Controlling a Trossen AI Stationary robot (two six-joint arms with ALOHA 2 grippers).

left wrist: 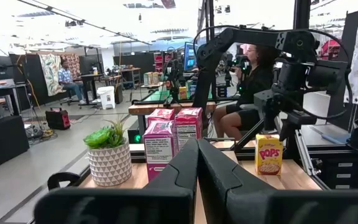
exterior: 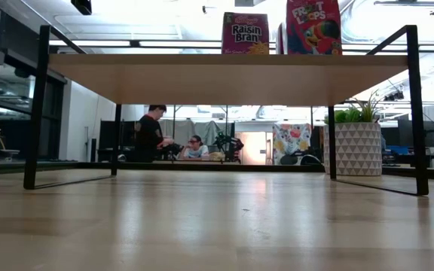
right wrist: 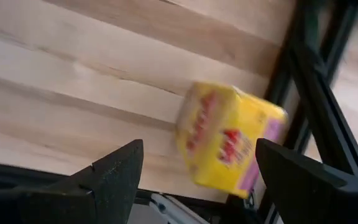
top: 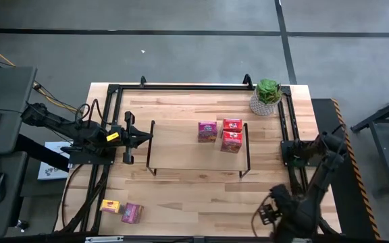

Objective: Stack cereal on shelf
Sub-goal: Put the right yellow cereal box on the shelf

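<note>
The shelf [top: 181,145], a light-wood board on thin black wire legs, carries three upright cereal boxes toward its plant-side end: a magenta-pink one [top: 207,131] and two red ones [top: 232,125] [top: 231,142] just beside it, one red box behind the other. Off the shelf, near its opposite end, a yellow box [top: 110,206] and a second magenta-pink box [top: 132,213] lie close together. Another yellow box [right wrist: 229,138] stands apart, upright.

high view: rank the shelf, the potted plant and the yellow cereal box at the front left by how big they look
1. shelf, by far the largest.
2. potted plant.
3. yellow cereal box, smallest; it lies on the table, so only one face shows.
</note>
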